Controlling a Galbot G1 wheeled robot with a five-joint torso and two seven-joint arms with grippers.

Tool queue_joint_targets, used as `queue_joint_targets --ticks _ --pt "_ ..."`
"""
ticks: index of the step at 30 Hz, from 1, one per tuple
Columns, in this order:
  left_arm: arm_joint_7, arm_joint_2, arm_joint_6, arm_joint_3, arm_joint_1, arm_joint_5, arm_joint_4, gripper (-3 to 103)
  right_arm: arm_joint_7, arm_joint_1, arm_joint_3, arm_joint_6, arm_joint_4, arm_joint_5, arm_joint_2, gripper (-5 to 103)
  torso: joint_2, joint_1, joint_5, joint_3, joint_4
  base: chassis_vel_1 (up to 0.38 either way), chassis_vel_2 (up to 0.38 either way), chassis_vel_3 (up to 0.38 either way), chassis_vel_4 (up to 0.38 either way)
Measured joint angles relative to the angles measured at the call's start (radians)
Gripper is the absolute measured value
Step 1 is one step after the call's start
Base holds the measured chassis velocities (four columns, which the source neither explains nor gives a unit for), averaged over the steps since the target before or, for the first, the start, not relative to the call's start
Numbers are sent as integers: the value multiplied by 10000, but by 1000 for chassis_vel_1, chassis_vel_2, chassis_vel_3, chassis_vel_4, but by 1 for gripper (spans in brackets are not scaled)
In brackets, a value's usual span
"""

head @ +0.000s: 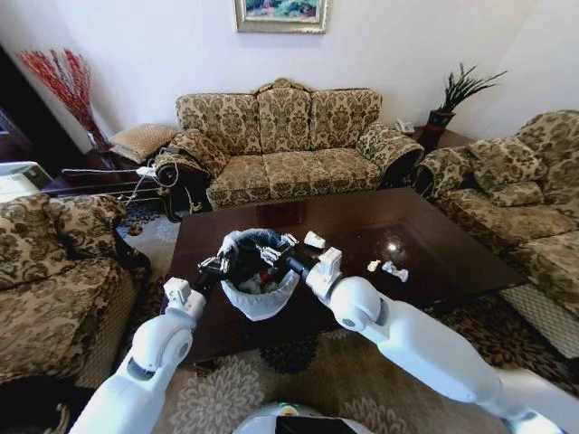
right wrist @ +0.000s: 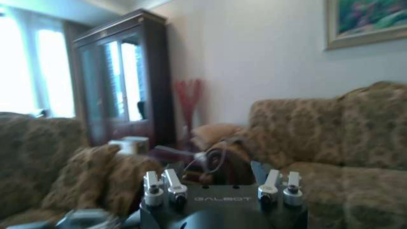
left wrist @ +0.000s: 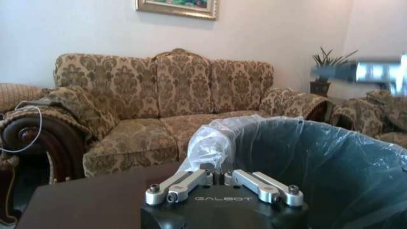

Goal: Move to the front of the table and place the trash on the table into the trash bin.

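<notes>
The trash bin (head: 261, 301), black inside with a white bag over its rim, stands at the near left part of the dark brown table (head: 434, 233). My left gripper (head: 215, 266) is shut on the bin's bagged rim (left wrist: 213, 143), with its fingers closed together (left wrist: 221, 175). My right gripper (head: 275, 255) hovers open over the bin's mouth, its fingers spread wide in the right wrist view (right wrist: 219, 183). Some trash lies inside the bin. More trash lies on the table: a white piece (head: 314, 240) just right of the bin and small white scraps (head: 374, 266) (head: 395, 270) to the right.
A patterned sofa (head: 285, 145) stands behind the table. Armchairs flank it at the left (head: 50, 280) and right (head: 529, 199). A patterned rug (head: 271, 389) lies between me and the table's near edge.
</notes>
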State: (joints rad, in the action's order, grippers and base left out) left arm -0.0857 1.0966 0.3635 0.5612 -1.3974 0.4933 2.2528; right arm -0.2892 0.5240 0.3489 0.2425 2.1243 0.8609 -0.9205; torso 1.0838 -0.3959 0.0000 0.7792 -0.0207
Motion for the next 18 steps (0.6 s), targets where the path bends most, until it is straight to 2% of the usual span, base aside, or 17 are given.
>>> queue_joint_targets --ticks 1,4,5,8,11,18 --pt "0 0 0 0 0 0 0 3 0 0 0 0 0 0 0 65 0 0 0 0 0 0 0 0 0" --pt "-29 108 -46 108 17 8 -68 3 -1088 91 -890 29 -145 105 388 81 0 0 0 0 -1 0 0 0 0" --pt "-29 108 -46 108 17 8 -68 3 -1088 91 -890 29 -145 105 388 81 0 0 0 0 -1 0 0 0 0" --pt "-42 187 -203 224 8 -61 -175 3 -1448 784 -1820 38 -579 -157 904 96 0 -1 0 0 5 0 0 0 0" --pt "-49 285 -287 413 -203 -82 9 3 -1445 1320 -2433 42 -970 -401 962 100 0 -1 5 0 4 0 0 0 0" --pt "-149 326 -329 462 -273 -93 264 3 -1529 2214 -3078 226 -1220 -685 792 100 0 1 0 -1 1 0 0 0 0"
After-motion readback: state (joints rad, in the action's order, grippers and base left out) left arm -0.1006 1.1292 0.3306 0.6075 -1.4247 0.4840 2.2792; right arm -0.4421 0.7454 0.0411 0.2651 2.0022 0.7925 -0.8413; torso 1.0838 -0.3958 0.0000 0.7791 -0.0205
